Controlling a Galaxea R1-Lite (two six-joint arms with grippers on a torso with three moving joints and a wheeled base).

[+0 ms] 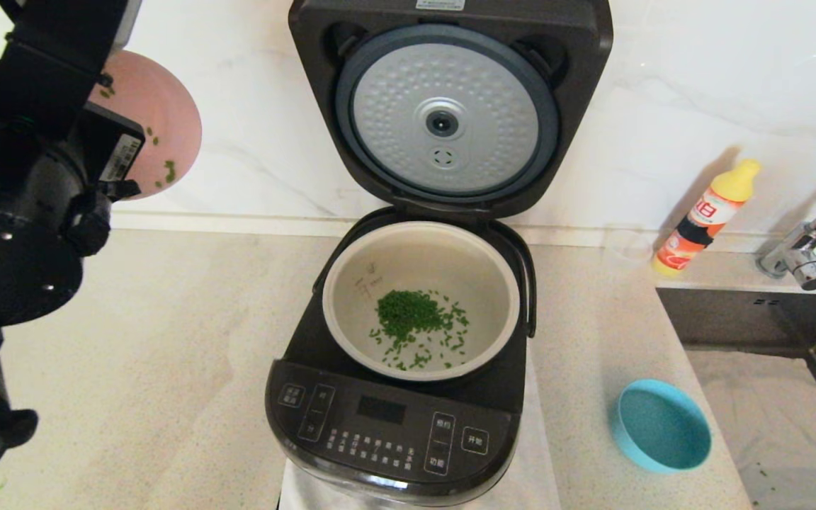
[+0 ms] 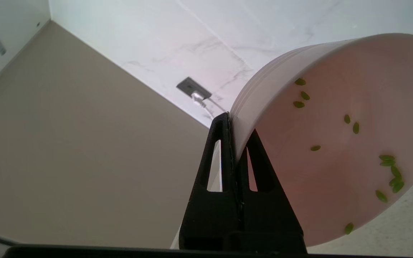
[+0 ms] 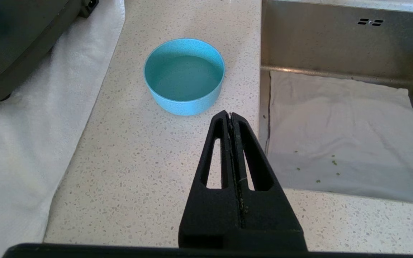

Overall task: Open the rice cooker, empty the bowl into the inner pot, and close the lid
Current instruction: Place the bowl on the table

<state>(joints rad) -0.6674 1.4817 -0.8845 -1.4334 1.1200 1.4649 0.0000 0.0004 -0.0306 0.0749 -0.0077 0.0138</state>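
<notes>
Gripper (image 2: 232, 118) of left arm pinches smooth round pink bowl (image 2: 335, 143) rim.

Home kitchen: speckled stone countertop (image 1: 167, 368), marble wall (image 1: 698, 85), steel sink (image 3: 335, 46) with tap (image 1: 805, 262) right of robot's right hand, dish soap bottle (image 1: 705, 216), rice cooker (image 1: 394, 425).

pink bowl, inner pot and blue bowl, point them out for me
pink bowl (image 2: 335, 143), left wrist view, on its inside face among the few stuck green bits.
inner pot (image 1: 418, 258), head view, on its bare inner back wall above the green pile.
blue bowl (image 3: 184, 77), right wrist view, on its empty inner floor.
</notes>
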